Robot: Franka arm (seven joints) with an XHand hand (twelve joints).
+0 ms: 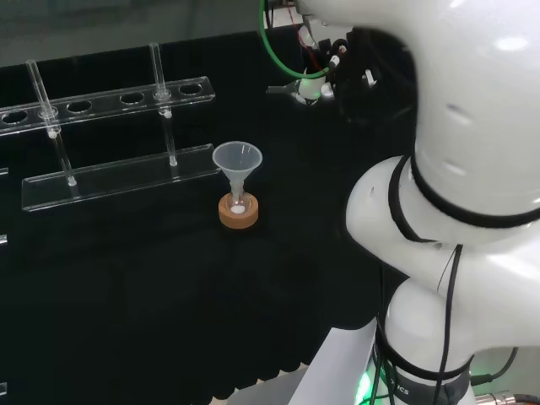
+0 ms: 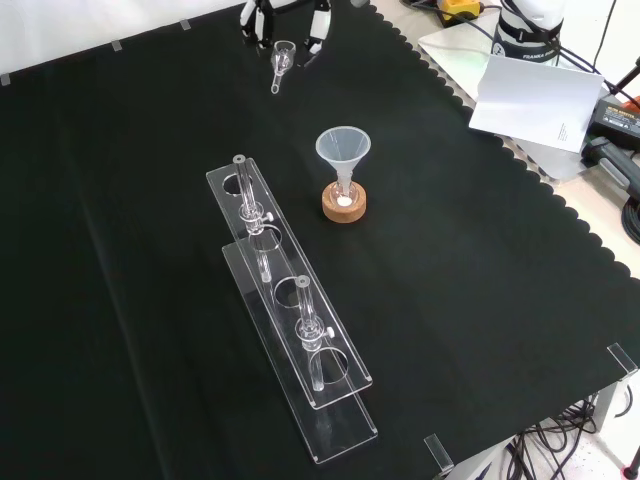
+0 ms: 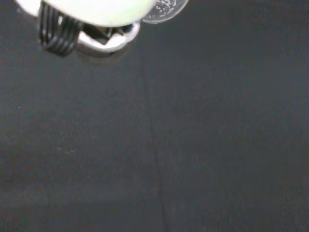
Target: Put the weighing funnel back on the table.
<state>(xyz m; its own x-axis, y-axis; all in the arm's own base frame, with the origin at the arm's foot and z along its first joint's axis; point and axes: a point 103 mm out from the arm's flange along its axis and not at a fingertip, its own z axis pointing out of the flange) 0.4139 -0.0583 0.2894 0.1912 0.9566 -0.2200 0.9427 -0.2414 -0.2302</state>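
**Item: weighing funnel, set-down**

Weighing funnel [image 2: 281, 60]: small clear scoop, its stem slanting toward the camera in the front view, at the far end of the black cloth [image 2: 150, 250].

My hand [image 2: 319, 22]: close over it. I cannot tell whether I pinch it or it already rests free on the cloth.

Step, as I judge it: the carrying or the putting-down, which of them I cannot tell.

Next move calls for: making sure whether I hold the piece; if I do, keeping hold and bringing it down to the cloth; if it already lies there free, lifting straight up without dragging it.

Surroundings: scalloped cloth edge off to the right of the piece. Big funnel [image 2: 343, 148] on its cork ring [image 2: 344, 205] and clear rack [image 2: 290, 330] stand well apart, nearer the camera. Bare cloth between; ample room.
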